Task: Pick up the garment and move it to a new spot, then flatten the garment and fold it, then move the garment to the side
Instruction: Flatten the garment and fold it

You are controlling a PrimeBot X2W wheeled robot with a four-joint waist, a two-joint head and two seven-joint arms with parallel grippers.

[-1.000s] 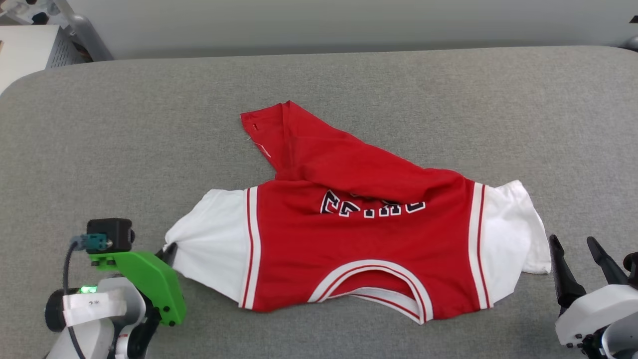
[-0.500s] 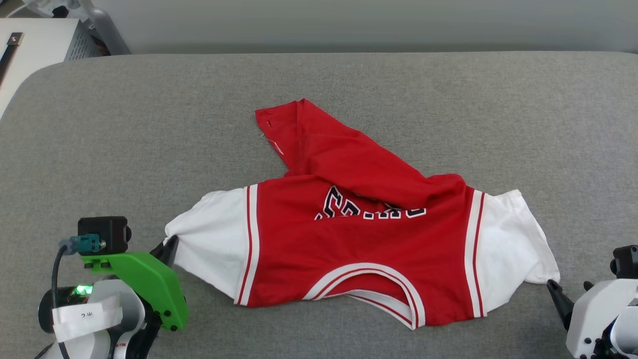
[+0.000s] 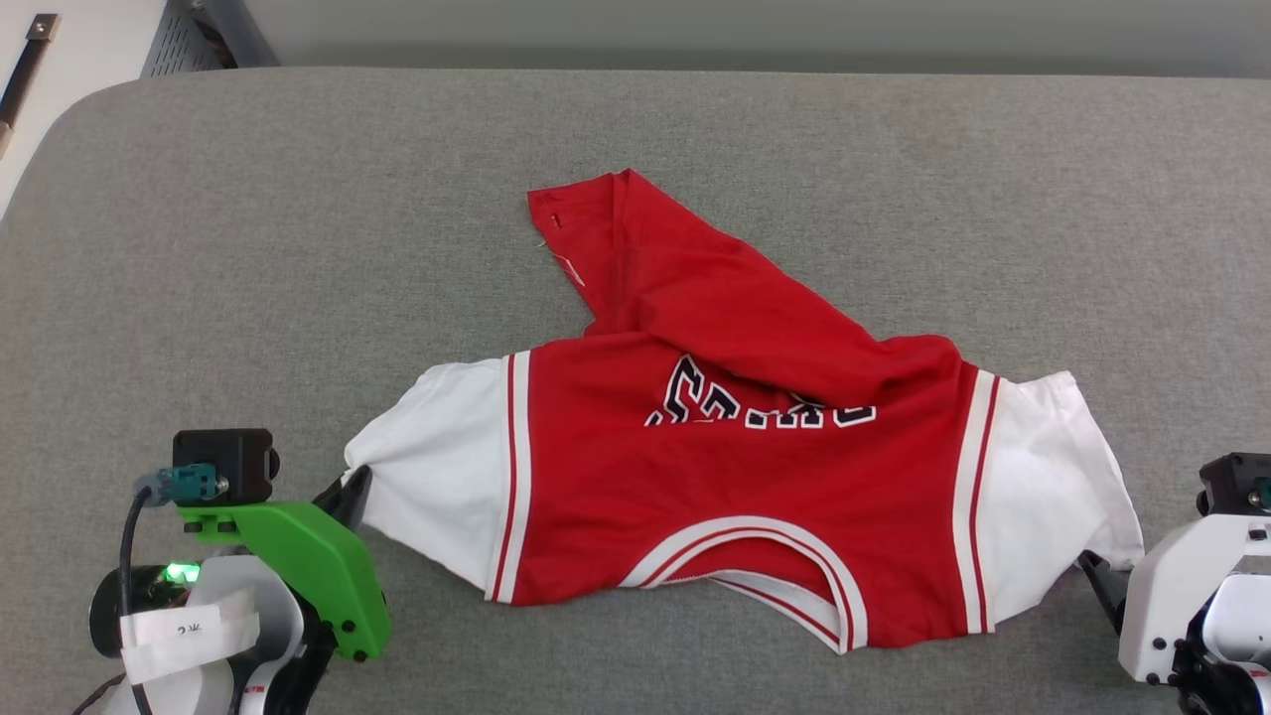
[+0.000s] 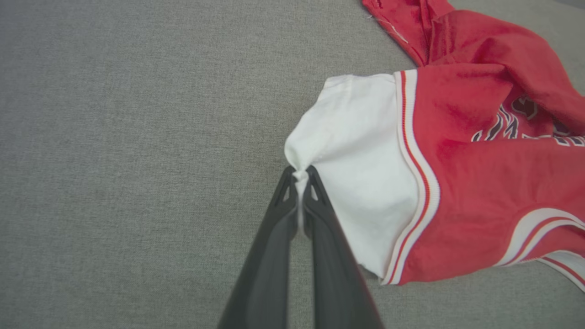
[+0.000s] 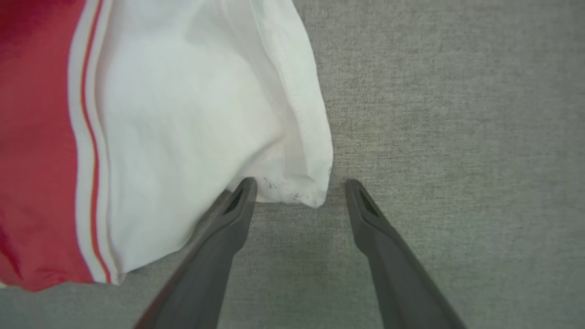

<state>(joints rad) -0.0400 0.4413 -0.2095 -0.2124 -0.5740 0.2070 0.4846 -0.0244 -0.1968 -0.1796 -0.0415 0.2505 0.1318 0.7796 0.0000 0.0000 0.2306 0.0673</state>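
The right gripper [image 5: 299, 185] has come down and in from where it stood a second ago, when its fingers were upright and well clear of the red jersey T-shirt [image 3: 735, 497]. Its spread fingers now bracket the lower corner of the white sleeve [image 3: 1053, 477] on that side, one finger [image 5: 231, 219] touching the sleeve's edge. The folded-over red hem has slid back slightly, baring more of the first letter of the black lettering [image 3: 755, 407]. The head camera has shifted too, so the grey worktop [image 3: 248, 248] sits differently in frame.
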